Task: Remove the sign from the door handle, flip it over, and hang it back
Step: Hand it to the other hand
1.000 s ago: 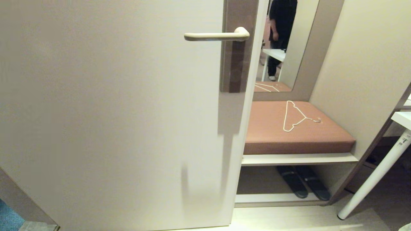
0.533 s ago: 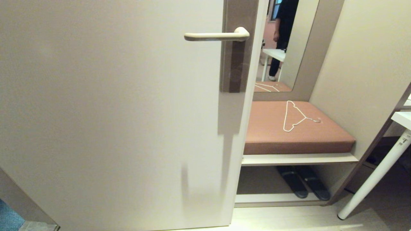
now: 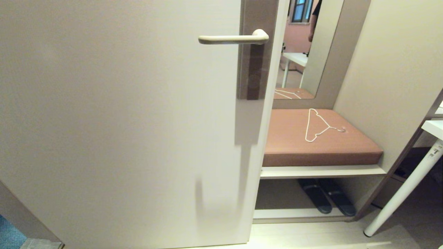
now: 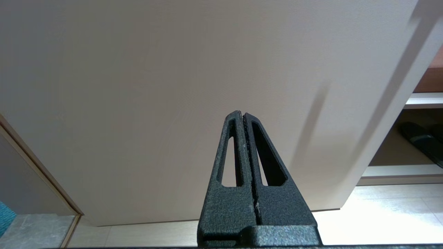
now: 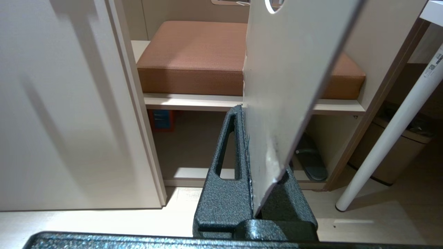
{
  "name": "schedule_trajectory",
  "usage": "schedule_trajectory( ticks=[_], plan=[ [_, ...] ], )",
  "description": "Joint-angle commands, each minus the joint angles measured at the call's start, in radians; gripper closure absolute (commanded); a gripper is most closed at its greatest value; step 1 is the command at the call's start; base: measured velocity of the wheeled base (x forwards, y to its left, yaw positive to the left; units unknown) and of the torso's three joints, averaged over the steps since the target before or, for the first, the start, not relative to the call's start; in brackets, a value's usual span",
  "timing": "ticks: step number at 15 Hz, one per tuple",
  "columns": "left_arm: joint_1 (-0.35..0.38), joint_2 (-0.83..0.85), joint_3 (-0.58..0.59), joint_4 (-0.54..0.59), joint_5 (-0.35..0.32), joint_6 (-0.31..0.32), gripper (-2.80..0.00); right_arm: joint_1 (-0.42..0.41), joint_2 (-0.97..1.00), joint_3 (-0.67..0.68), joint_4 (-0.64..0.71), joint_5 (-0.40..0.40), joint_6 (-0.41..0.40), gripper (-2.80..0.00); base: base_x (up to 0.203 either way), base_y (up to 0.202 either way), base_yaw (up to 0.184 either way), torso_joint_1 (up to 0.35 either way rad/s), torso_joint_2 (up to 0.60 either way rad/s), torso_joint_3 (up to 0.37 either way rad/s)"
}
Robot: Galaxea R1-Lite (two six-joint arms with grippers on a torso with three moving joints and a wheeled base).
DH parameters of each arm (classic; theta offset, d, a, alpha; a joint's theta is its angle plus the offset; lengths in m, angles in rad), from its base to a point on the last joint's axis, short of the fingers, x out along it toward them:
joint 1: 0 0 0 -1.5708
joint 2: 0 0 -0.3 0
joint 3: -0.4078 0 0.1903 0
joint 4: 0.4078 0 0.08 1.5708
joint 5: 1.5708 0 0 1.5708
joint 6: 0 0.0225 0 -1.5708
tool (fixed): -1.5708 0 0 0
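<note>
Your left gripper (image 4: 243, 116) is closed on nothing, facing the door (image 3: 121, 121). Door handle (image 3: 233, 38) is bare. Your right gripper (image 5: 244, 114) is clamped on the sign (image 5: 287, 79) (pale side showing), low, before the bench cushion (image 5: 193, 58).

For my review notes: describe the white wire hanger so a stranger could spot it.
Right of the cream door, below the wall mirror, sits a brown bench cushion. On it lies the thin white wire clothes hanger, flat, alone, the cushion's only item.
</note>
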Motion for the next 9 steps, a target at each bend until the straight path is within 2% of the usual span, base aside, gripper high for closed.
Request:
schedule_trajectory(
  ticks=[1, 9],
  plan=[
    [0.000, 0.000, 0.000, 0.000, 0.000, 0.000, 0.00, 0.000, 0.002, 0.000, -0.001, 0.000, 0.000, 0.00, 0.000, 0.000, 0.000, 0.000, 0.00, 0.000],
    [0.000, 0.000, 0.000, 0.002, -0.001, 0.005, 0.00, 0.002, 0.002, 0.000, -0.001, 0.000, 0.000, 0.00, 0.000, 0.000, 0.000, 0.000, 0.00, 0.000]
  ],
)
